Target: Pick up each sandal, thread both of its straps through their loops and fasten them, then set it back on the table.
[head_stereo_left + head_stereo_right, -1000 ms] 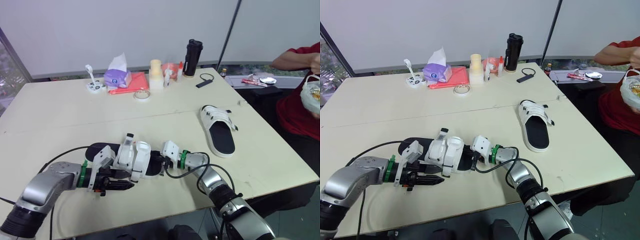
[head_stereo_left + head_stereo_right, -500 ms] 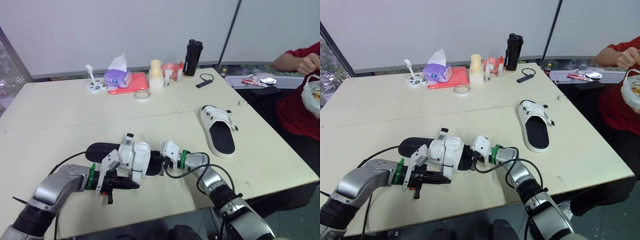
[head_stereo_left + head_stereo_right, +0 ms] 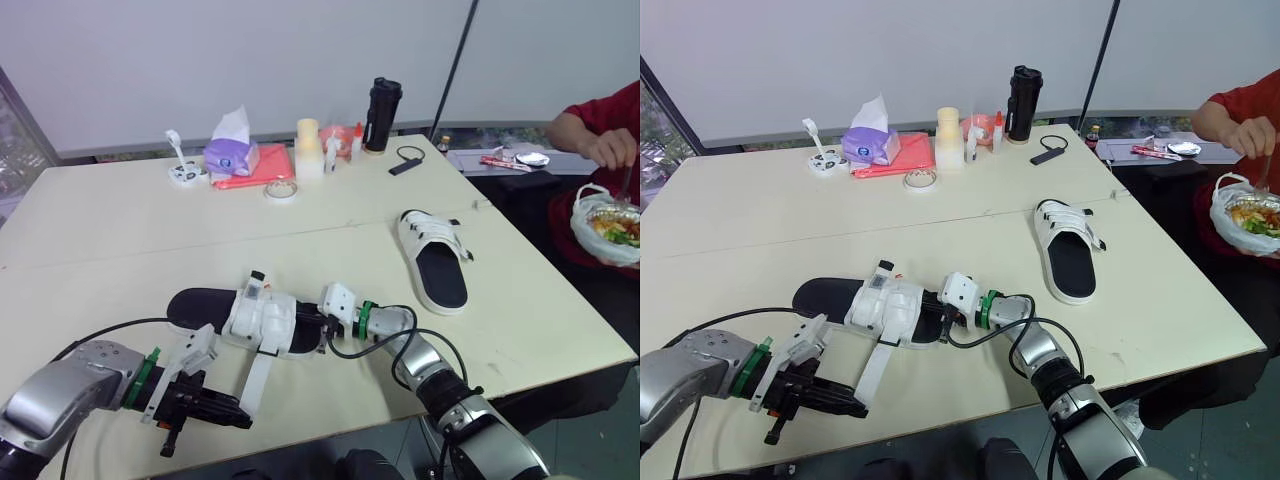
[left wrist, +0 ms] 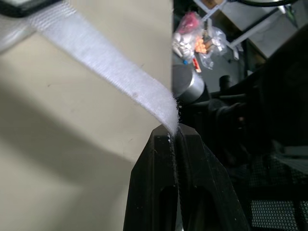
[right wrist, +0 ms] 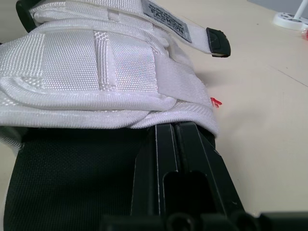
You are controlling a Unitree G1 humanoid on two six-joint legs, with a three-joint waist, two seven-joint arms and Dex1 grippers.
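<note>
Beside the near sandal (image 3: 262,312), left gripper (image 4: 174,132) pinches its loose strap (image 3: 255,380) end; right gripper (image 5: 175,126) rests shut inside the sandal, tips partly hidden.

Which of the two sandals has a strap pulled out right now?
The near sandal: the left claw pinches its loose strap. The far sandal lies apart, straps across it.

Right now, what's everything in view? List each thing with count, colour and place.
near sandal: one, white straps, black sole, table's front
strap: one, white, stretched towards front edge
far sandal: one, white and black, right side
tissue pack: one, purple, far edge
bottle: one, black, far edge
tape roll: one, pale, near tissue pack
table: one, cream
person: one, red top, beyond right edge
left tool: black, shut on strap
right tool: black, shut inside near sandal
</note>
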